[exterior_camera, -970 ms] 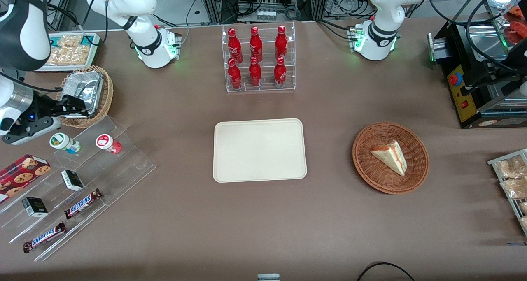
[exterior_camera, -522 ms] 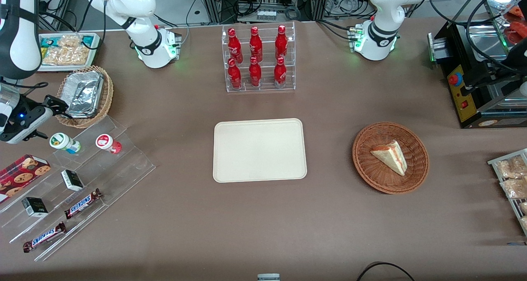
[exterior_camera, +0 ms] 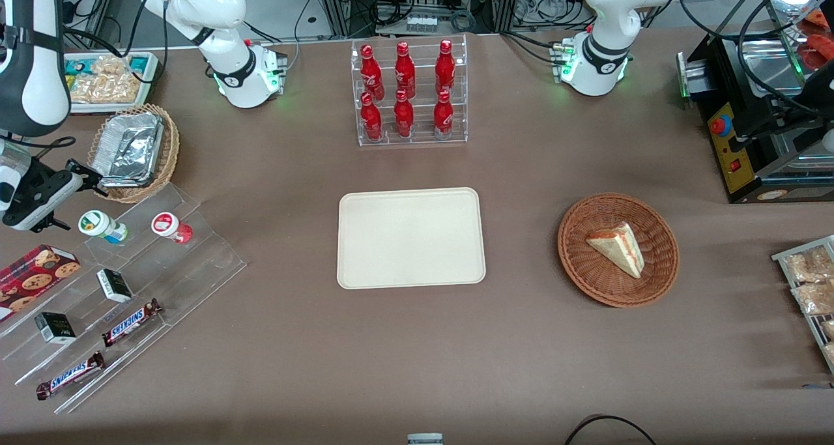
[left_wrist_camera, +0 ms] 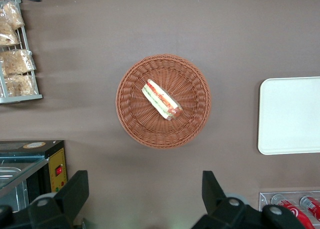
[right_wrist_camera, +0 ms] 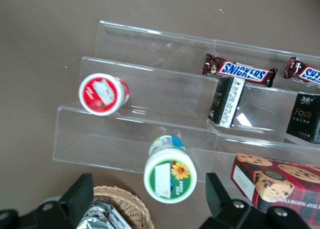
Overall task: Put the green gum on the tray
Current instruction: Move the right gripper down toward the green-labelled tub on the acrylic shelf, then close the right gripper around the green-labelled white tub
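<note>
From the front, the gripper hangs above the table's working-arm end, fingers spread wide, empty. Just nearer the camera, the green gum sits on a clear stepped rack beside the red-lidded canister, well apart from the tray.

At the right wrist, the green gum lies between the fingers, near a cookie box and foil-lined basket.

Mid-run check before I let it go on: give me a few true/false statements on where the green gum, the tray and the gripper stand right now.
1. The green gum stands on the clear stepped display rack. True.
2. The tray already holds the green gum. False: nothing lies on the tray, and the gum is on the rack toward the working arm's end of the table.
3. The gripper hangs above the green gum, fingers open, one on either side of it. True.
4. The red-lidded canister is in the gripper. False: it stands on the rack beside the green gum, untouched.
5. The wicker basket toward the parked arm's end holds a sandwich wedge. True.
</note>
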